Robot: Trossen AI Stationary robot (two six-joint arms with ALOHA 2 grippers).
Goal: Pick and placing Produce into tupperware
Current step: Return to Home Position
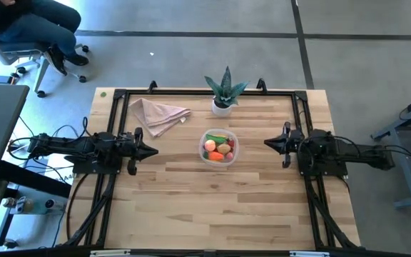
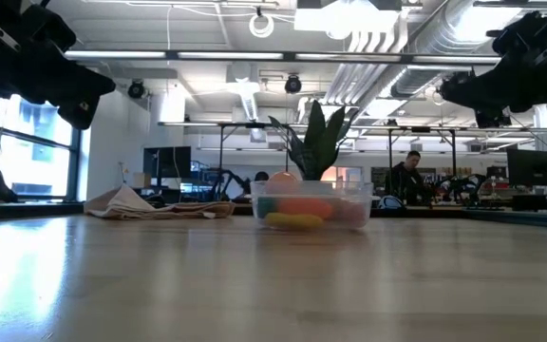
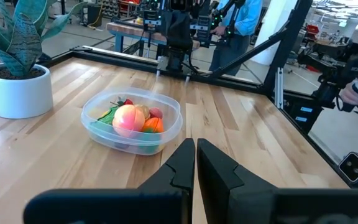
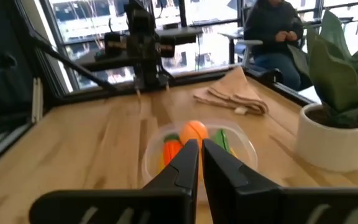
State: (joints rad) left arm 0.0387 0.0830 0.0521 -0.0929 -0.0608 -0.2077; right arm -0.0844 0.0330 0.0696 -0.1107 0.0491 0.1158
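The clear tupperware (image 1: 219, 148) stands on the table's middle, with the produce (image 3: 132, 118) inside: a pink-orange peach, an orange piece, green and red bits. In the low view the tupperware (image 2: 311, 205) rests flat on its base. My left gripper (image 1: 153, 150) is shut, pulled back at the table's left side, pointing level toward the tupperware. My right gripper (image 1: 267, 143) is shut at the table's right side, pointing level at the tupperware from the other side. Neither one touches anything. The shut fingertips of my left gripper (image 3: 195, 144) and my right gripper (image 4: 201, 144) show in their wrist views.
A spiky green plant in a white pot (image 1: 224, 96) stands just behind the tupperware at the far edge. A folded beige cloth (image 1: 157, 114) lies far left. A black frame (image 1: 205, 91) borders the table. A person sits beyond the far left corner (image 1: 27, 28).
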